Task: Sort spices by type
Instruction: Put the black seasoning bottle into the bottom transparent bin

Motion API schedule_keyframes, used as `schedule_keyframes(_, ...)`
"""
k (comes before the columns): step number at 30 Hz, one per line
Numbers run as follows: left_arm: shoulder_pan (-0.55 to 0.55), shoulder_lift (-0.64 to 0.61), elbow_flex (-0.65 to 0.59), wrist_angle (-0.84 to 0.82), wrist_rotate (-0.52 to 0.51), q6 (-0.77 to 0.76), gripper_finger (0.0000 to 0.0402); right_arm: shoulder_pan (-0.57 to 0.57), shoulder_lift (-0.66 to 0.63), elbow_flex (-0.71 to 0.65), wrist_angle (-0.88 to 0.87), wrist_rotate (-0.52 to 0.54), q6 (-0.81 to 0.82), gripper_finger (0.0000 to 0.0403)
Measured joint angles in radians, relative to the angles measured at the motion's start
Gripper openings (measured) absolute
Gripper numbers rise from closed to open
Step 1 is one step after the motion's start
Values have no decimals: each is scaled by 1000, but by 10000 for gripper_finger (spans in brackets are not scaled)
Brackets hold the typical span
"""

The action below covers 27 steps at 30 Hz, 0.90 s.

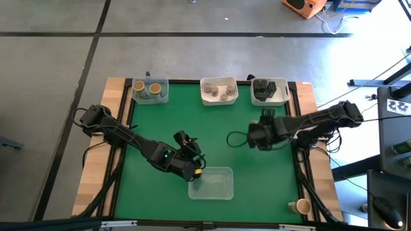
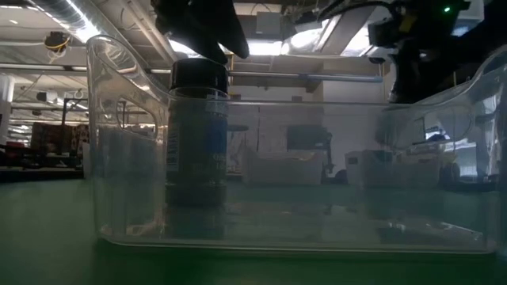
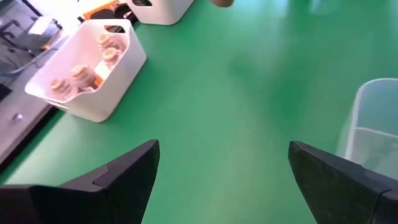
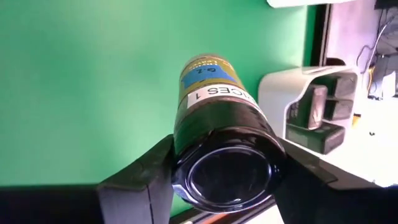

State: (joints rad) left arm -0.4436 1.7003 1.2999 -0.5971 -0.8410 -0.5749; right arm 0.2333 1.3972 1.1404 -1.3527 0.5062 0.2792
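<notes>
Your right gripper [image 4: 217, 186] is pinching black-capped spice jar [image 4: 214, 118] by lid end, carrying it over green worktop [image 1: 218, 122] near white tray [image 1: 268, 92] holding black boxes. Your left gripper [image 1: 192, 168] is hovering, jaws spread, above clear bin [image 1: 215, 186], where another black-capped jar [image 2: 198, 142] is standing.

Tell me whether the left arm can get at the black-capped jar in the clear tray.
Probably yes. The left claw hangs open right at the clear tray's corner, the black-capped jar stands upright inside, and the tray's top is open.
</notes>
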Motion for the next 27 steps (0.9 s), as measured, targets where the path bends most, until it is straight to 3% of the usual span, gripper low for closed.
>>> schedule_keyframes(8,34,-64,0,-55,1,30,339,-51,-65,0,19,-50,-63,209)
schedule_keyframes(16,-1,-64,0,-39,50,28,339,-50,-94,0,253,-285,-140,209)
schedule_keyframes(27,-100,-64,0,-23,52,-98,339,55,-93,0,504,-399,-154,210)
